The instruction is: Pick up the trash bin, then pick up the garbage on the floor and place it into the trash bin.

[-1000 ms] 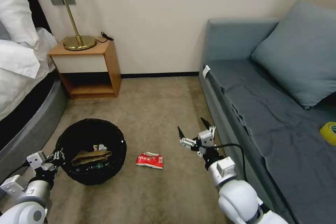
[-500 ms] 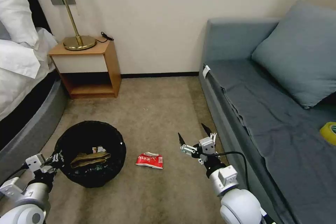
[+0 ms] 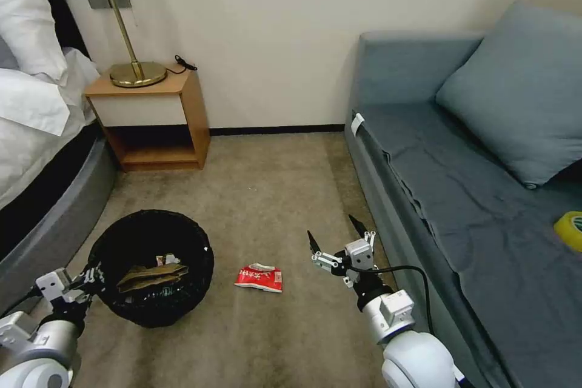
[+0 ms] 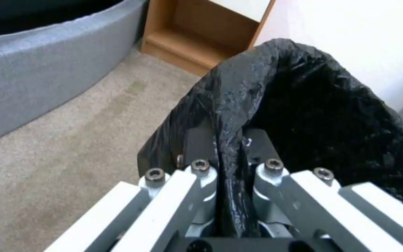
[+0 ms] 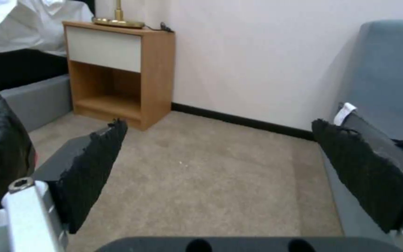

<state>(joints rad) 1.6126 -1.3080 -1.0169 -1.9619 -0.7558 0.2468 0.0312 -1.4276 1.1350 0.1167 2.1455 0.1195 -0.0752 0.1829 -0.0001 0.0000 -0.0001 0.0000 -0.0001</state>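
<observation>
From the head camera, your left gripper (image 3: 91,276) has the round black bag-lined trash bin (image 3: 151,267) by its left rim, beside the grey bed base (image 3: 54,224); crumpled brown paper (image 3: 151,277) and other scraps already lie inside it. The flat red-and-white snack packet (image 3: 259,277) lies on the beige carpet (image 3: 267,194), between the bin and your right gripper (image 3: 337,235), which hangs above the floor beside the grey-blue sofa (image 3: 461,206), jaws spread wide and holding nothing. The packet is thin and flat, so the fingertips may skid over it or pinch carpet instead. In the left wrist view, the jaws are closed tight on a fold of the crinkly black liner (image 4: 232,140) at the rim; whether they also catch the hard wall is unclear, so the bag may slide or pull loose and the bin tip or drop. In the right wrist view, the two dark serrated pads (image 5: 94,164) stand well apart over bare carpet, with the bin's edge (image 5: 1,154) close by: swing toward it carelessly and you could knock it.
</observation>
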